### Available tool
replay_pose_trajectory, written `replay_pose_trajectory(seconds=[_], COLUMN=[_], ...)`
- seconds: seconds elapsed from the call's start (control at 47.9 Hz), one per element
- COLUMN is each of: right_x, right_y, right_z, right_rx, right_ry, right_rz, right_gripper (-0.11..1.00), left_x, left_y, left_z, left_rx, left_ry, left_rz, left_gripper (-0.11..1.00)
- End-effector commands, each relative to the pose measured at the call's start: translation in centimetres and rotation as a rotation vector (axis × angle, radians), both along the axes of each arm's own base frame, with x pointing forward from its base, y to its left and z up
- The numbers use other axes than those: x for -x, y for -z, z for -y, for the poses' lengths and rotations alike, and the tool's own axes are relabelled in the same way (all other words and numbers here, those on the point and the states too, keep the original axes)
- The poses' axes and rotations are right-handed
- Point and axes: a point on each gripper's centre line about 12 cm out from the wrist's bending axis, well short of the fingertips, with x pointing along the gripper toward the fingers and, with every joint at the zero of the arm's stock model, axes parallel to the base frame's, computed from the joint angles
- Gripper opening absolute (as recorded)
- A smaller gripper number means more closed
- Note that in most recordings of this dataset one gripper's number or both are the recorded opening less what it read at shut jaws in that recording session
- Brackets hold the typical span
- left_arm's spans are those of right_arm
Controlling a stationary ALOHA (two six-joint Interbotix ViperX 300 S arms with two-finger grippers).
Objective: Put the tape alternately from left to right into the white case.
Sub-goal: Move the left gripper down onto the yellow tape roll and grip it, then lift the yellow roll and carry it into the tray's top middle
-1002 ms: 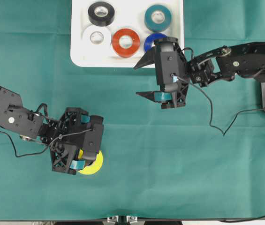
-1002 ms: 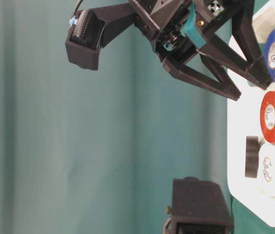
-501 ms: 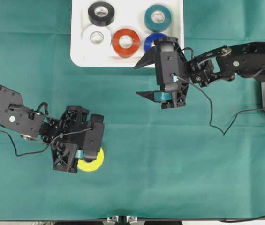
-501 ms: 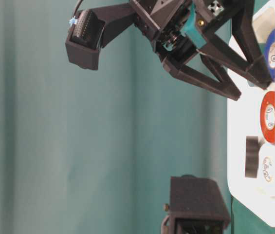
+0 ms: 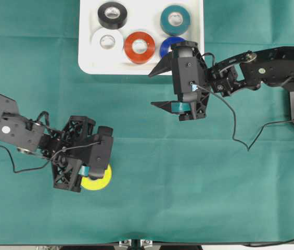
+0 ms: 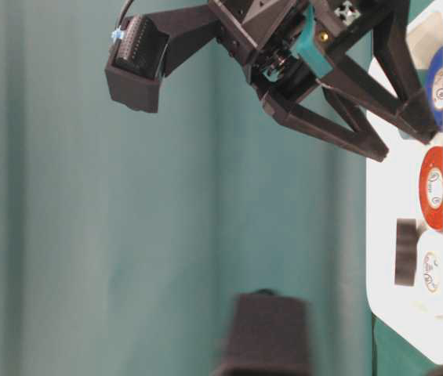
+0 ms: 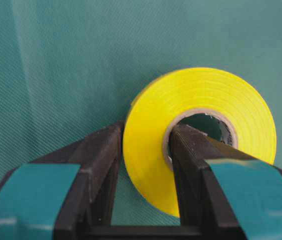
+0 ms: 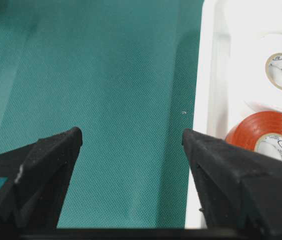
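The yellow tape [image 5: 97, 179] [image 7: 200, 100] is at the front left of the cloth, and my left gripper [image 5: 88, 173] [image 7: 145, 132] is shut on it. One finger sits inside the pale core and the other presses the outer wall. The white case [image 5: 87, 61] [image 8: 208, 75] at the back holds the black [image 5: 112, 14], white [image 5: 107, 41], red-orange [image 5: 139, 47] and teal [image 5: 175, 20] rolls. It also holds a blue roll [image 5: 167, 47], half hidden by my right gripper. My right gripper [image 5: 155, 88] [image 8: 131, 134] hangs open and empty just in front of the case's front rim.
Green cloth [image 5: 188, 182] covers the table. The right arm [image 5: 261, 73] reaches in from the right edge and trails a black cable [image 5: 240, 135]. In the table-level view the left arm's housing [image 6: 264, 337] is blurred at the bottom.
My left gripper closed onto the yellow tape and shifted a little to the left with it. The right gripper stayed still and open.
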Motion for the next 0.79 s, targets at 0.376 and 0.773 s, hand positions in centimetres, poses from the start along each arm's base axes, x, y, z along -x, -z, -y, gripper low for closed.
replay_pose_trajectory(seconds=[0.376, 0.773], right_x=[-0.4, -0.4], right_y=[-1.0, -0.9], right_z=[-0.1, -0.1], right_rx=[-0.004, -0.003], right_ry=[-0.001, -0.001], right_rz=[0.030, 0.028], right_gripper=[0.88, 0.88], left_x=[0.7, 0.2], left_y=[-7.0, -6.7], left_z=[-3.2, -6.7], left_rx=[0.001, -0.022], left_ry=[-0.013, -0.099], left_rz=[0.196, 0.191], left_gripper=[-0.03, -0.03])
